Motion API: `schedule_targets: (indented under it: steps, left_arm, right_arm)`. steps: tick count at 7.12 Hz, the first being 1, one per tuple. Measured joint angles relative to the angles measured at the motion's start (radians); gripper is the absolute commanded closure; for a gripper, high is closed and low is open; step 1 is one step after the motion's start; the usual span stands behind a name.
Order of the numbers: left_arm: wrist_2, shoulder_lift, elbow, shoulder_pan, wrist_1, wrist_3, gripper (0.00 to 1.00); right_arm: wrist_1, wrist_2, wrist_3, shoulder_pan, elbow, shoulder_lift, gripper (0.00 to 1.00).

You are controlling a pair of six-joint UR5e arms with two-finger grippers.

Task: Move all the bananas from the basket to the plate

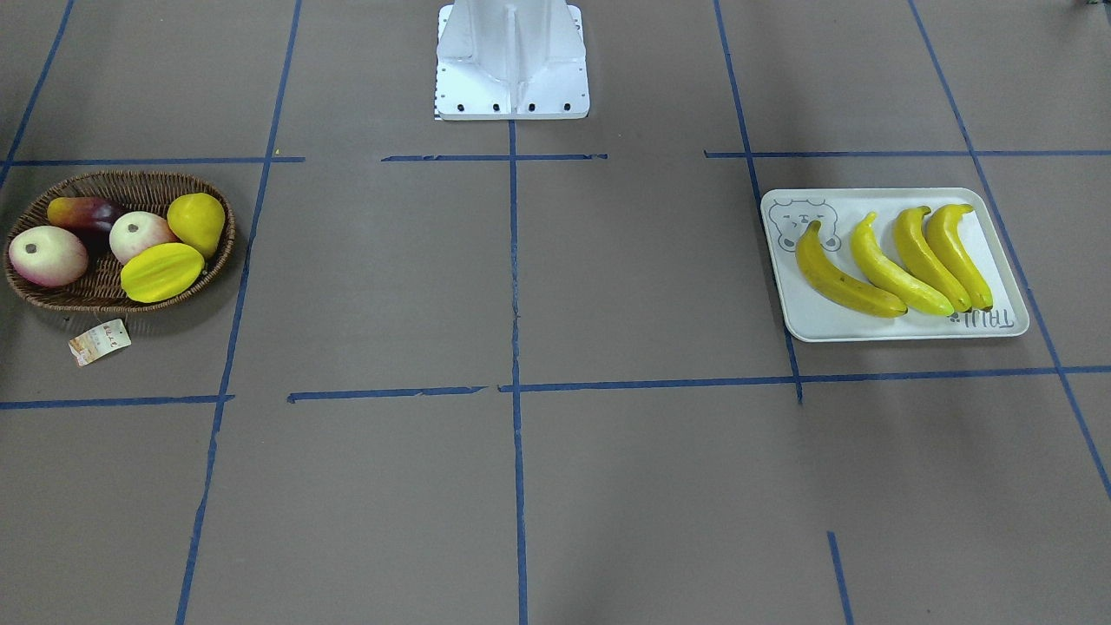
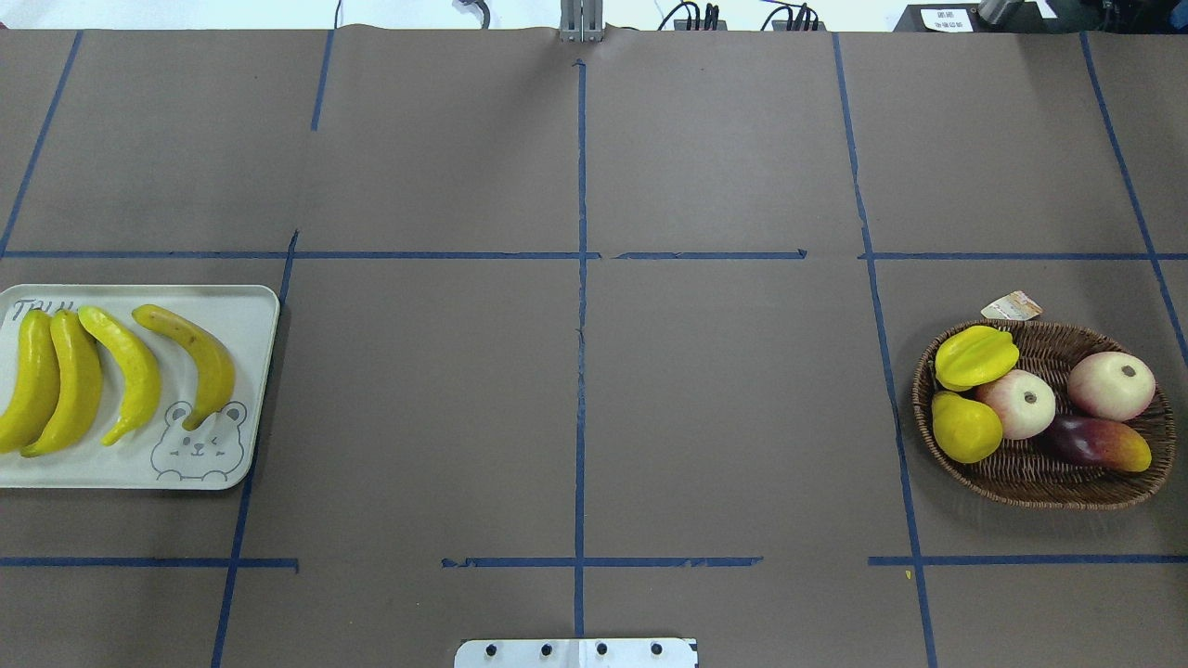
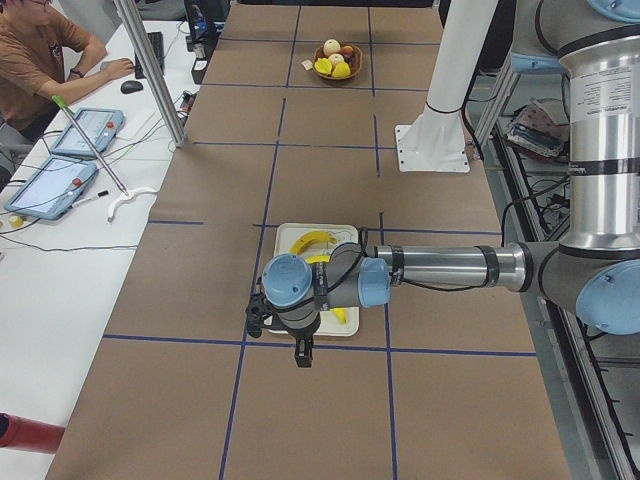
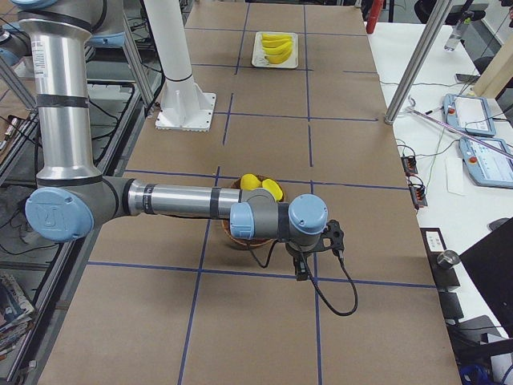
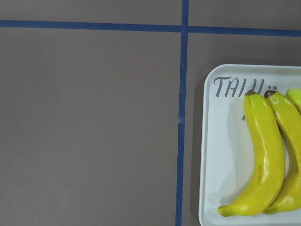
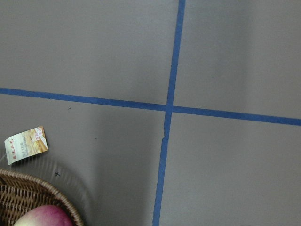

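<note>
Several yellow bananas (image 1: 894,265) lie side by side on the pale plate (image 1: 868,330) with the bear print, also seen from overhead as bananas (image 2: 130,371) on the plate (image 2: 251,315). The dark wicker basket (image 1: 52,299) holds other fruit only; no banana shows in it. My left gripper (image 3: 256,315) hovers just past the plate's outer edge, and its wrist view shows a banana (image 5: 265,155). My right gripper (image 4: 335,237) hangs beside the basket (image 4: 232,239). Neither gripper shows clearly enough, so I cannot tell open from shut.
In the basket (image 2: 1049,487) lie a starfruit (image 2: 974,357), a yellow pear-shaped fruit (image 2: 965,429), two pink-white round fruits and a purple-yellow mango (image 2: 1095,443). Its paper tag (image 6: 26,144) rests on the table. A person (image 3: 40,60) sits at a side desk.
</note>
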Motion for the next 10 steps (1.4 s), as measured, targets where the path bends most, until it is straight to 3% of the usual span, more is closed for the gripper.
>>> schedule_targets:
  steps: [3, 10]
  left_arm:
    - [0.000, 0.004, -0.003, 0.000, 0.000, 0.001, 0.00]
    - [0.000, -0.004, -0.012, 0.000, 0.000, -0.007, 0.00]
  right_arm:
    - [0.001, 0.015, 0.001, 0.031, 0.015, -0.068, 0.00]
    - [-0.005, 0.016, 0.002, 0.045, 0.045, -0.057, 0.00]
